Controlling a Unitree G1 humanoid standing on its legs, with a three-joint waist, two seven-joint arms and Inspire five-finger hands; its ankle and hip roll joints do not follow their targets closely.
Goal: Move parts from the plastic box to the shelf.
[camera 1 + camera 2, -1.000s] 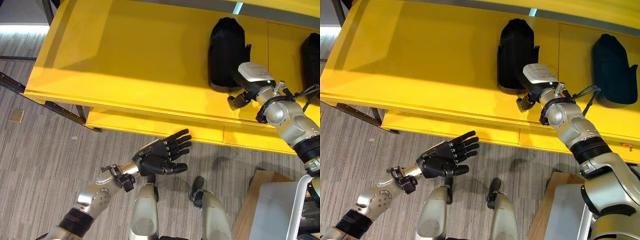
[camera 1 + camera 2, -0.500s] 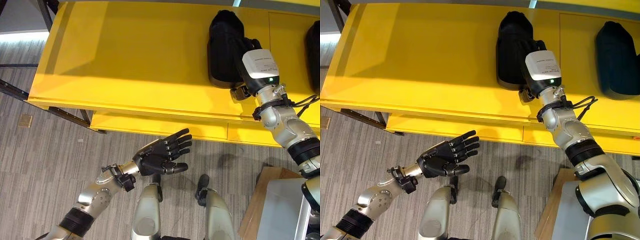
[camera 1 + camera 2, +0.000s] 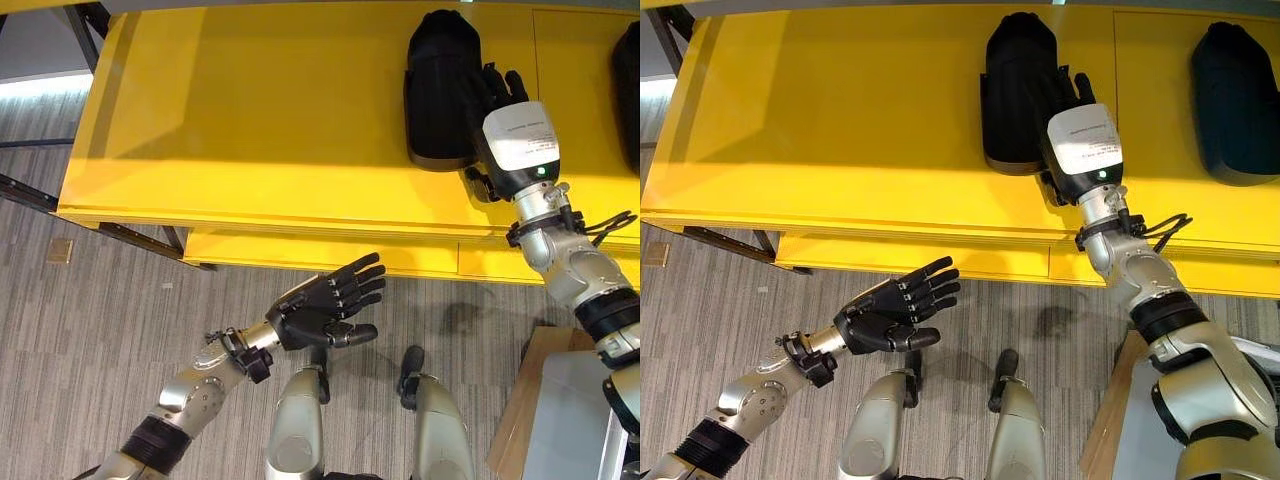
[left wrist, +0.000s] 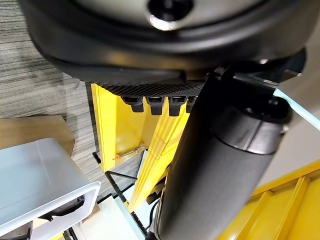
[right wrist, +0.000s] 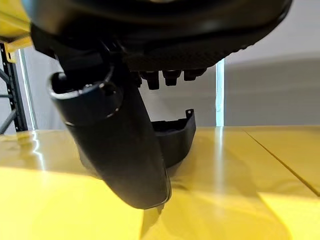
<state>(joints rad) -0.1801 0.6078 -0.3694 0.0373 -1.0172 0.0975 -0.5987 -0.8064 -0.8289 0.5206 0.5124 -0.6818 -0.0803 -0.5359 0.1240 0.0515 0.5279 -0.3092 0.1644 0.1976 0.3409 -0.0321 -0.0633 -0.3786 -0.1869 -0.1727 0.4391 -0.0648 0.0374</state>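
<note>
Resting on shelf: a black moulded plastic part lies on the glossy yellow shelf, toward its back, right of the middle.
Right hand: the robot's right hand reaches over the shelf's front edge and lies just beside the part's right flank; its fingers stretch straight along the part, not wrapped round it. Whether they touch it I cannot tell.
Right wrist view: the dark thumb points down at the shelf top, the fingertips in a row above it, and the part's low curved edge sits on the yellow surface just past them.
Second part: another black moulded part lies further right on the same shelf, well apart from the first, beyond a seam in the yellow surface.
Left hand: the left hand hangs in front of the shelf and below its front edge, over the grey striped carpet floor, fingers spread and relaxed, holding nothing.
Open room: the shelf's whole left half is bare yellow out to its left edge and front lip.
Lower tier: a second yellow shelf board shows under the front lip.
Box: a pale grey plastic box stands low at the robot's right side, on a brown wooden board.
</note>
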